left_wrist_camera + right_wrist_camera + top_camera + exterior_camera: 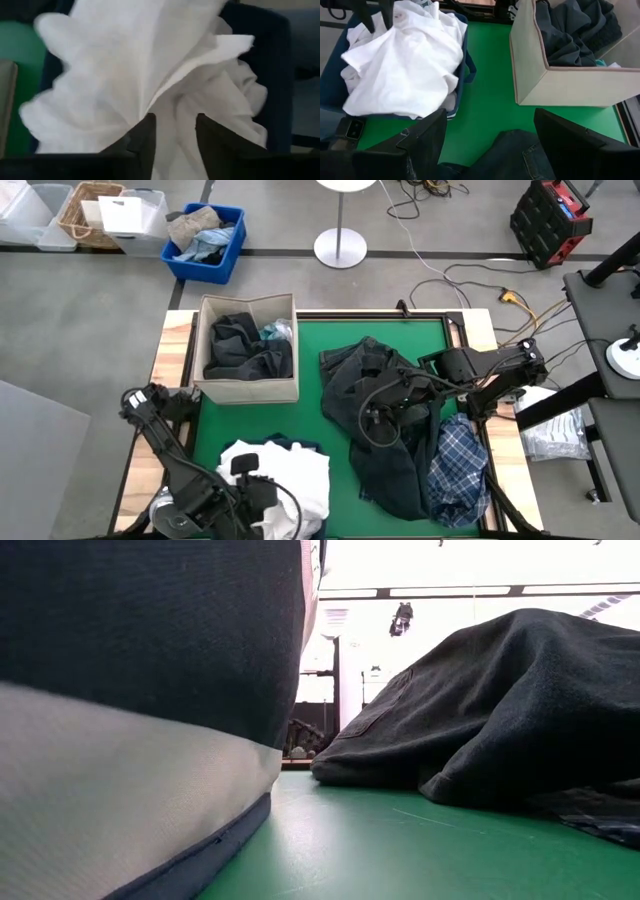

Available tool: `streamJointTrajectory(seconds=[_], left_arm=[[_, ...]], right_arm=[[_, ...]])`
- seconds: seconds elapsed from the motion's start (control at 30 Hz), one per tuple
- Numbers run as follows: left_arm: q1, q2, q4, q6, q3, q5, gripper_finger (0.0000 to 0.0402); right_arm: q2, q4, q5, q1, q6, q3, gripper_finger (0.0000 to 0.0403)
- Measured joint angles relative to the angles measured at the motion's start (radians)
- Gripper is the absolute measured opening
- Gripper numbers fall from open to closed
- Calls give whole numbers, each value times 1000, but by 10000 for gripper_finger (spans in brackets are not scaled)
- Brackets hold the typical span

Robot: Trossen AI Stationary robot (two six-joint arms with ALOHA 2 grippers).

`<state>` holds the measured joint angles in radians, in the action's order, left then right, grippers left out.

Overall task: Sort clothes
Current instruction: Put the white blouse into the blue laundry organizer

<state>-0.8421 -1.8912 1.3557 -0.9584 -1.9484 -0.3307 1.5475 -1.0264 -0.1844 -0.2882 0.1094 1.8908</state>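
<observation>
Meanwhile your left gripper (172, 150) is open over the white garments (290, 480), while the right gripper (490, 145) hovers wide open, empty, above the dark pile (390, 440).

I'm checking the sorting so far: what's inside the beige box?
The beige box holds dark garments, with a light teal piece at one corner. Anything beneath them is covered.

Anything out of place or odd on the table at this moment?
One thing: a light teal garment lies in the beige fabric box among the dark clothes, the only light piece there. Otherwise, the white clothes sit in the navy bin under the left gripper, and the right gripper is open above the dark garment.
</observation>
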Motion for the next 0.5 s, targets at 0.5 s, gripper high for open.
streamJointTrajectory(seconds=[0.5], left_arm=[[-68,0,-37,73,-72,-313,190]], right_arm=[[0,-31,0,0,22,-1,300]])
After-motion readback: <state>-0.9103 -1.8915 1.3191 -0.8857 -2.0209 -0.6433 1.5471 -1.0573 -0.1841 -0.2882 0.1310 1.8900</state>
